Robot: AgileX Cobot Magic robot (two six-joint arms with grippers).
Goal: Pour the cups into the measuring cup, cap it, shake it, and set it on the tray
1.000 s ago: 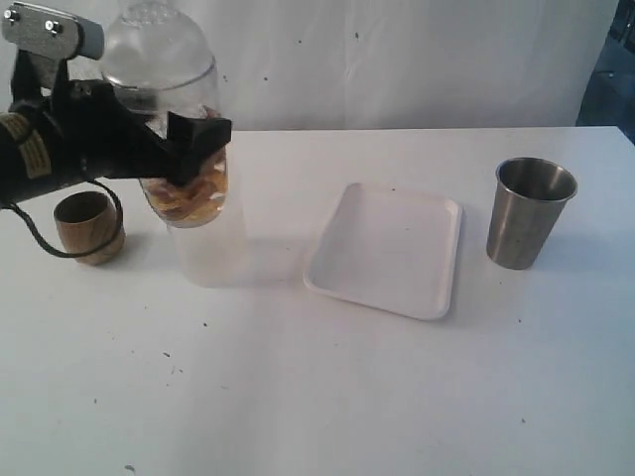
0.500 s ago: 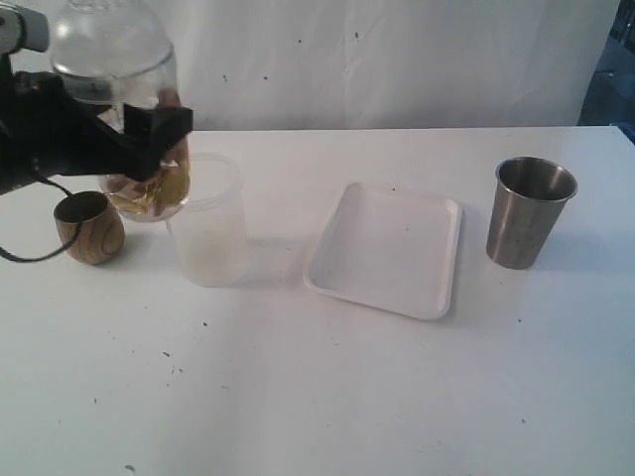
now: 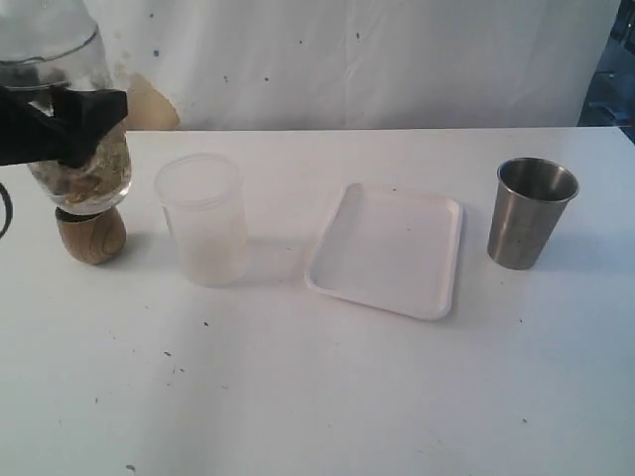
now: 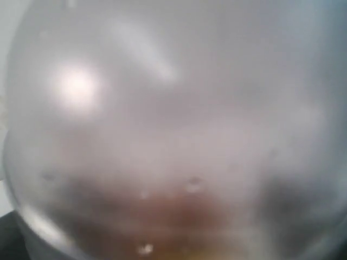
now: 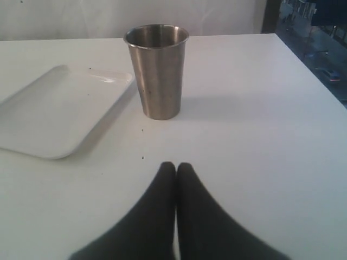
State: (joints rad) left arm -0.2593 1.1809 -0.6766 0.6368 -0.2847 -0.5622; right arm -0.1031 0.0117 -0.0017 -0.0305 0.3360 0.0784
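At the tabletop's left, the left claw is gripping the measuring cup mid-body; smooth, part-filled plastic, probably slick and sloshy.

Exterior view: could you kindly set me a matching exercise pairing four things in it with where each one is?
Things:
1 steel tumbler
2 wooden cup
3 tray
4 measuring cup

Places:
a in the left gripper
b mid-table, beside the frosted cup
c far right
d far left, below the held cup

Pairs: 1-c, 2-d, 3-b, 4-a
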